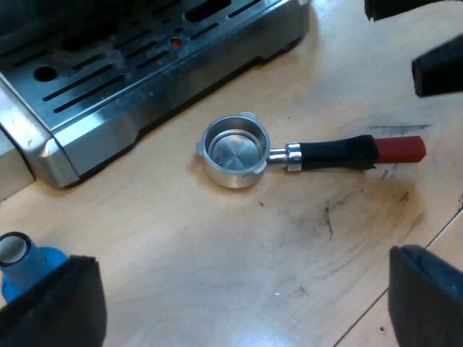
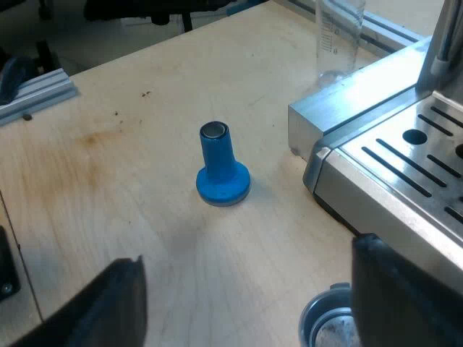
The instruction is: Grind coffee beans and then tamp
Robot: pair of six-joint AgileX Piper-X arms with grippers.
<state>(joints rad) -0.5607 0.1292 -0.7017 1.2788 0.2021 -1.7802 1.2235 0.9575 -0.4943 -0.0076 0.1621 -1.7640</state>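
Fingers (image 1: 61,303) apart on L gripper (image 1: 242,289), R gripper (image 2: 249,296); 1 holder (image 1: 235,152), 1 tamper (image 2: 223,170).

The holder (image 1: 233,150) is shiny bare metal, its handle (image 1: 336,153) matt black plastic ending in glossy red. The espresso machine (image 1: 108,119) is brushed steel. The tamper (image 2: 221,170) looks smooth blue plastic. The table (image 1: 217,275) is pale, scuffed wood.

Left wrist view: camera stationed above the table (image 1: 239,253), facing steeply down, fairly near, onto the holder (image 1: 289,152) lying just beside the espresso machine's drip tray (image 1: 145,79). Right wrist view: camera faces obliquely down across the table toward the upright blue tamper (image 2: 221,170), with the measuring glass (image 2: 338,36) beyond. Both views share the tamper, the holder's basket and the drip tray's corner.
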